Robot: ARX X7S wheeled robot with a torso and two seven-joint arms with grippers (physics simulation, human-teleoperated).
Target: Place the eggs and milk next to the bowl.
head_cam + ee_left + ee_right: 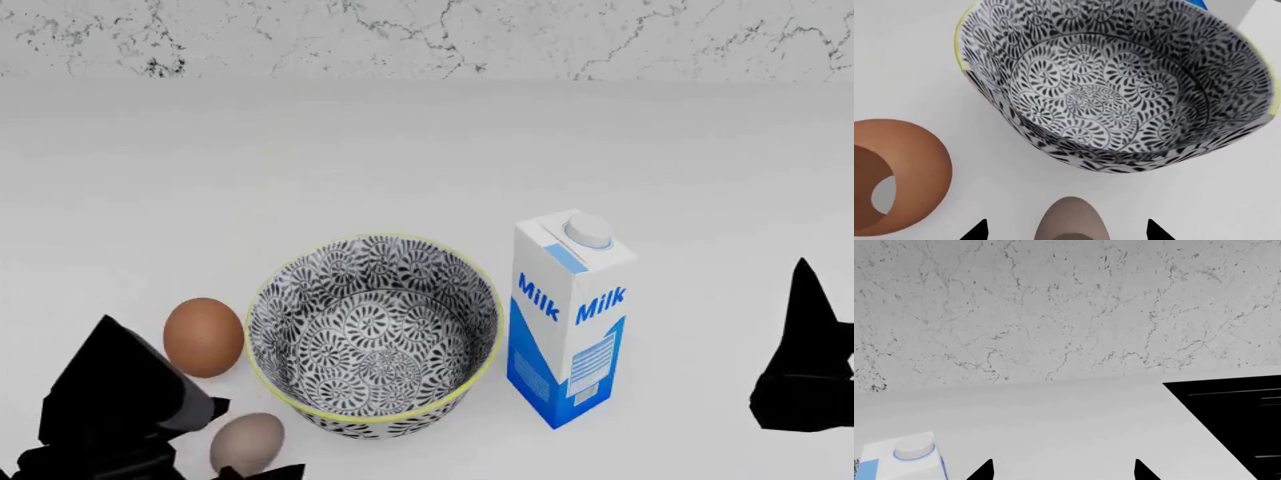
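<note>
Your left gripper [1066,231] spread wide around the dull grey-brown egg [247,443], reddish-brown egg [203,336] beside black-and-white floral ceramic bowl [375,333], white-and-blue milk carton [570,320] on bowl's other side, your right gripper [1062,469] released, empty.

The head view looks forward and steeply down from above the white table [400,140], taking in the patterned bowl [375,335], the milk carton [570,320], the reddish-brown egg [203,336], the grey-brown egg [247,443] and the marbled wall [427,35] at the far edge. The left wrist view sits very close over the table, facing down into the same bowl [1117,85], with both eggs [901,182] [1071,220] at its edge; these it shares with the head view. The right wrist view sits low and faces outward along the table toward the marbled wall [1054,310], catching only the milk carton's cap [914,447].
</note>
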